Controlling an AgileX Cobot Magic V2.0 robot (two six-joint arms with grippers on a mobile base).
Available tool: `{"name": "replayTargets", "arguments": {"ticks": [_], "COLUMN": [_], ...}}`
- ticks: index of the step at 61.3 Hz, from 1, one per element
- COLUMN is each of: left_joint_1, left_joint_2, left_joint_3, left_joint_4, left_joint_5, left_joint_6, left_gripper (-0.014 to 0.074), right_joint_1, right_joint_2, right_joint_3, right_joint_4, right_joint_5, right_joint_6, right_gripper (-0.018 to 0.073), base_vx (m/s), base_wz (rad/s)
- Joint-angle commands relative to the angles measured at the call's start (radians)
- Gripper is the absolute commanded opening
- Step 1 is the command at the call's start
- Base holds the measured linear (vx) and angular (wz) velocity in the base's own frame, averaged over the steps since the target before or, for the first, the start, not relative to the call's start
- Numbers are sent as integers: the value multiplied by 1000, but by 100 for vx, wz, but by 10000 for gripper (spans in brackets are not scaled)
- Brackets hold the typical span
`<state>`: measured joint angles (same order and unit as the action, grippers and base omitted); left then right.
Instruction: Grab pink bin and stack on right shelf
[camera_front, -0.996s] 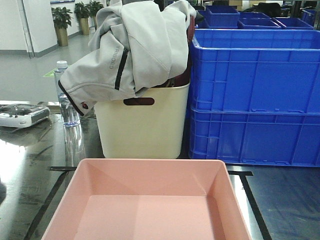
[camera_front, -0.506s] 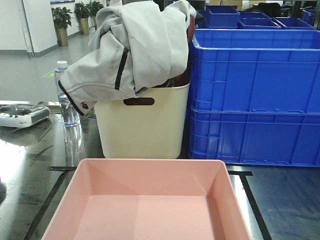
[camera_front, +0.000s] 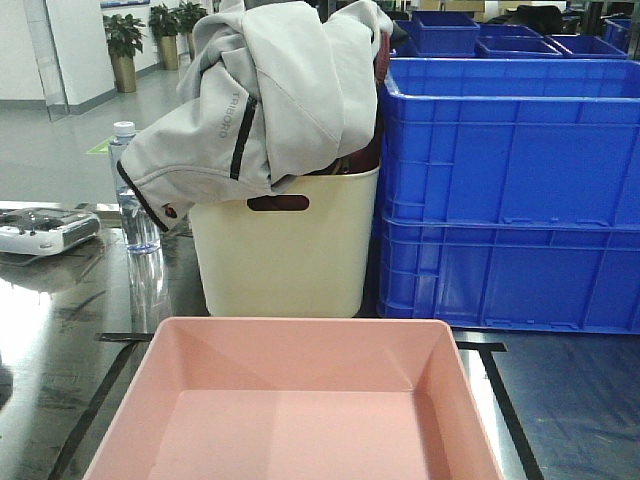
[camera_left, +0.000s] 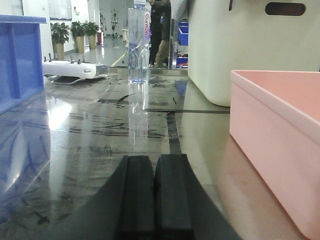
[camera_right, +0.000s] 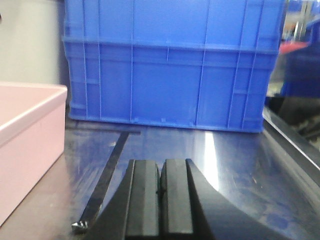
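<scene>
The pink bin (camera_front: 300, 410) sits empty on the glossy dark grey shelf (camera_front: 60, 340) at the near centre, between black tape lines. In the left wrist view my left gripper (camera_left: 155, 162) is shut and empty, low over the shelf, with the bin's wall (camera_left: 270, 145) to its right. In the right wrist view my right gripper (camera_right: 161, 167) is shut and empty, low over the shelf (camera_right: 225, 160), with the bin's wall (camera_right: 25, 135) to its left. Neither gripper shows in the front view.
A cream handled tub (camera_front: 285, 250) draped with a grey jacket (camera_front: 260, 90) stands behind the bin. Stacked blue crates (camera_front: 510, 190) stand at the back right. A water bottle (camera_front: 135, 190) and a white controller (camera_front: 45, 230) are at the left.
</scene>
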<state>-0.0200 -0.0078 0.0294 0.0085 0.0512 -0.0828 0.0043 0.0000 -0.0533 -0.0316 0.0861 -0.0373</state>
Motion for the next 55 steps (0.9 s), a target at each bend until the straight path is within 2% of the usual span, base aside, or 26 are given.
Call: {"name": "replayTargets", "arguments": {"ticks": [1, 7, 55], "left_joint_1": [0, 0, 0], "left_joint_2": [-20, -20, -20], "left_joint_3": [13, 13, 13], "left_joint_4": [-8, -8, -8], "left_joint_5": [-85, -85, -85], "left_joint_6": [-2, -2, -2], "left_gripper": [-3, -3, -3], "right_joint_1": [-4, -5, -6], "right_joint_2": [-24, -26, -25], "right_joint_3": [26, 88, 86], "right_joint_4": [-15, -14, -15], "right_joint_5": [-133, -201, -197], "right_joint_6": [1, 9, 23], "right_gripper": [-9, -9, -9], "base_vx": [0, 0, 0], "base_wz": [0, 0, 0]}}
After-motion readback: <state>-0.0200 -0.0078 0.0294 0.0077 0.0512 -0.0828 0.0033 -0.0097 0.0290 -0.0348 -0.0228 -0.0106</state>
